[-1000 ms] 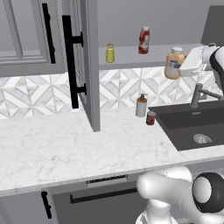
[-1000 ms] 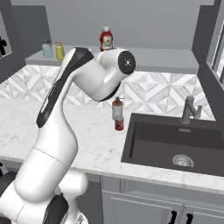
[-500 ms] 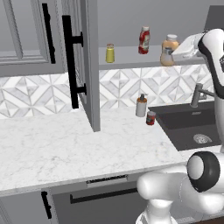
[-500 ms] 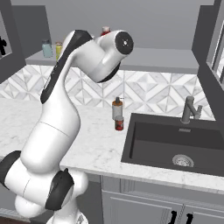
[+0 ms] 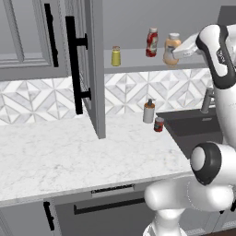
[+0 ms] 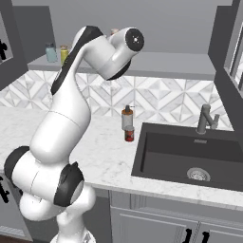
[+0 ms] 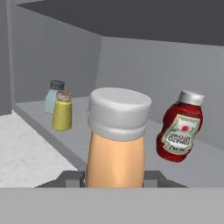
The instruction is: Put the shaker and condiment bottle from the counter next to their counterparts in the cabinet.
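Now my gripper [image 7: 114, 178] is closed on the orange bottle [image 7: 116, 142], and I hold it up at the level of the cabinet shelf [image 7: 78, 140]. In the hand view the bottle rises straight between my two finger tips, which press its lower body from both sides; its wide pale cap is a short rounded cylinder, and the body under it is smooth and peach-orange. From the left base view the same bottle [image 5: 171, 48] is at the end of my arm, over the shelf [image 5: 133, 62] and just beside the red bottle [image 5: 151, 42], on its right side. I cannot tell if its bottom touches the shelf.

The red bottle [image 7: 180, 127] is glossy, with a rounded belly, a narrow neck, a small grey-white cap and a white label with a red picture. In the hand view it looks tilted.

The yellow-green shaker [image 7: 61, 111] stands upright further along the shelf, well apart from the orange bottle. It is a short plain cylinder with a tan cap. Just behind it is a pale blue jar [image 7: 54, 96] with a dark lid.

The shelf is flat, matte grey. Below, the counter [image 5: 64, 156] is white marble-like with grey veins; a beige pump dispenser [image 5: 148, 111] and a small red can [image 5: 158, 124] stand there near the dark sink [image 6: 190, 156]. The cabinet door [image 5: 90, 69] is open and has a long black bar handle [image 5: 73, 64].
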### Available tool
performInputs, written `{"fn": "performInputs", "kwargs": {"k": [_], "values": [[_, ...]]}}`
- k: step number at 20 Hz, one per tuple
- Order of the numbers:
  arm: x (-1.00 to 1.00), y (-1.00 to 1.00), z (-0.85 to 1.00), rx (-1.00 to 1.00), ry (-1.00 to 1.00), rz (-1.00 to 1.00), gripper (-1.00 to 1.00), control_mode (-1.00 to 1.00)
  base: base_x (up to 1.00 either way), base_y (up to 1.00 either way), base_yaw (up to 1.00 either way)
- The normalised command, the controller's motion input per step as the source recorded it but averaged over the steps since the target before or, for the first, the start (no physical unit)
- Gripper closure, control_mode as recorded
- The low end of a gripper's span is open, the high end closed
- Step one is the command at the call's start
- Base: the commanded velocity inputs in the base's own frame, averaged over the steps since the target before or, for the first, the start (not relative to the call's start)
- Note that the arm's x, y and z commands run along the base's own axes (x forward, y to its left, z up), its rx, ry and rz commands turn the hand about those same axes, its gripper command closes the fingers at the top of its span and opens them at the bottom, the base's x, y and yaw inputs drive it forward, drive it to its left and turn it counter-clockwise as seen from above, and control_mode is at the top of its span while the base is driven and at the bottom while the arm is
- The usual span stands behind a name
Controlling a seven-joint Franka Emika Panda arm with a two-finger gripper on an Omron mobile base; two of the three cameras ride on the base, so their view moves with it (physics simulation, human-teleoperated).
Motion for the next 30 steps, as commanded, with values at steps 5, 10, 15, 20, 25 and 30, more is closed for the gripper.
{"fn": "performInputs", "kwargs": {"k": [5,10,15,20,25,30], "values": [[0.51,0.0,0.0,0.0,0.0,-0.03,1.0,-1.0,0.0,0.0,0.0],[0.42,0.0,0.0,0.0,0.0,-0.03,1.0,-1.0,0.0,0.0,0.0],[0.31,0.0,0.0,0.0,0.0,-0.04,1.0,-1.0,0.0,0.0,0.0],[0.25,0.0,0.0,0.0,0.0,-0.05,1.0,-1.0,0.0,0.0,0.0],[0.17,0.0,-0.02,0.0,0.0,-0.04,1.0,-1.0,0.0,0.0,0.0],[0.05,0.0,-0.14,0.0,0.0,-0.04,1.0,-1.0,0.0,0.0,0.0]]}}
